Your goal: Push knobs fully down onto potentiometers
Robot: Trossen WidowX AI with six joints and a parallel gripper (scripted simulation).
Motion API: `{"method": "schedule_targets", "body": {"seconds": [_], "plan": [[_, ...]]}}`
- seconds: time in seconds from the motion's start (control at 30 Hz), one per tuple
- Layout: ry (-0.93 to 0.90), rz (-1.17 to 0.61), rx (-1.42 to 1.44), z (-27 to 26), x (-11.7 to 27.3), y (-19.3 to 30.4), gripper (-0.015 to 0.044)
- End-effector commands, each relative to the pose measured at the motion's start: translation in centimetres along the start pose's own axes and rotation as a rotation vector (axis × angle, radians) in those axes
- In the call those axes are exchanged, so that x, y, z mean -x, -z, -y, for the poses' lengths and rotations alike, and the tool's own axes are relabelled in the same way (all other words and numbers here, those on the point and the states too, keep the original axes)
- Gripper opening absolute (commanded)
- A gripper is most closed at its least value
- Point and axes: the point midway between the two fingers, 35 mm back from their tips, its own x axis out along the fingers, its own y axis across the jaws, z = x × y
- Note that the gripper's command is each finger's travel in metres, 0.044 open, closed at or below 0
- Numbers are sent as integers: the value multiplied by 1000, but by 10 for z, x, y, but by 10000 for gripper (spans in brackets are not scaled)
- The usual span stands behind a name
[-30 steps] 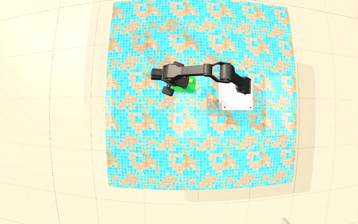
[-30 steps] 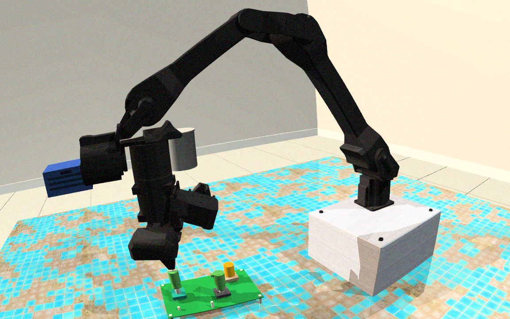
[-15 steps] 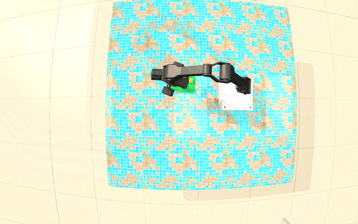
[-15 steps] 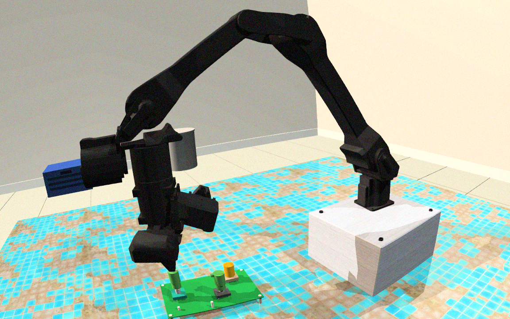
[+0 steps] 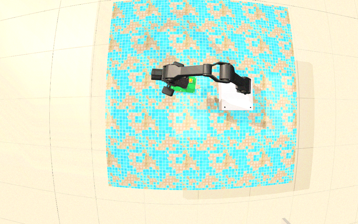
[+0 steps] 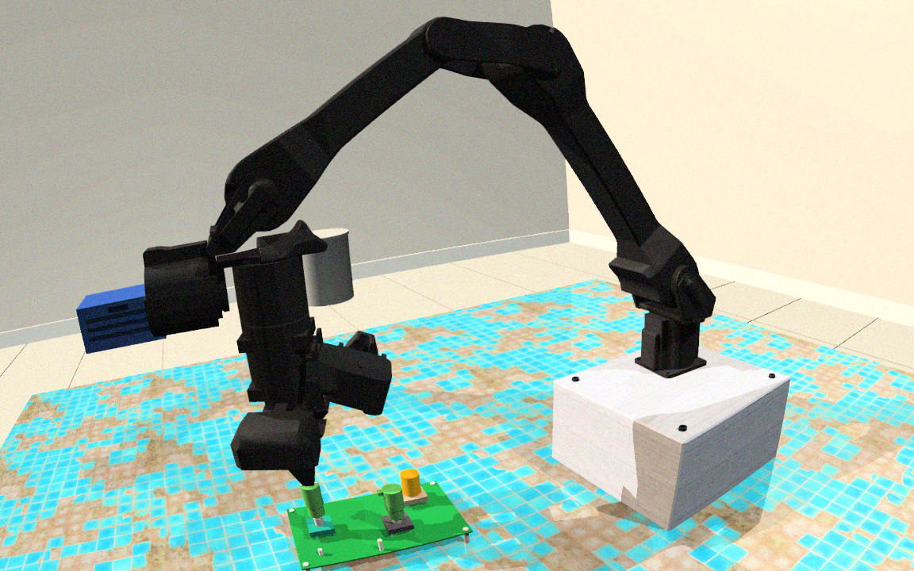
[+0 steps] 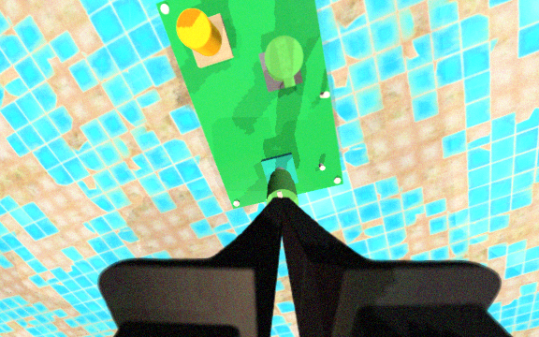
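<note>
The green circuit board [image 5: 191,87] [image 6: 354,545] [image 7: 232,136] stands on short legs. A green knob [image 6: 313,501] [image 7: 282,183] stands over the teal potentiometer [image 6: 320,527] [image 7: 276,162], with a bit of pale shaft showing below it. A second green knob [image 6: 393,501] [image 7: 284,57], with a side pointer, stands over the dark potentiometer [image 6: 397,526] [image 7: 269,83]. A short gap seems to show under it. My gripper [image 6: 309,484] [image 7: 281,204] is shut and empty. Its tips are at the top of the knob over the teal potentiometer and seem to touch it.
An orange knob [image 5: 190,80] [image 6: 409,482] [image 7: 196,30] on a tan potentiometer [image 6: 416,500] [image 7: 225,51] stands at the board's far corner, close to the second green knob. Thin pale pins rise along one board edge. The arm's white base block [image 5: 234,97] [image 6: 602,440] stands beyond the board.
</note>
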Motion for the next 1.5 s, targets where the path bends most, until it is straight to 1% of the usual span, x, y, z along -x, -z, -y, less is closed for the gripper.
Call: {"method": "schedule_targets", "body": {"seconds": [0.0,1.47], "plan": [[5,2,6,1,-1,0,0],[5,2,6,1,-6,0,0]]}}
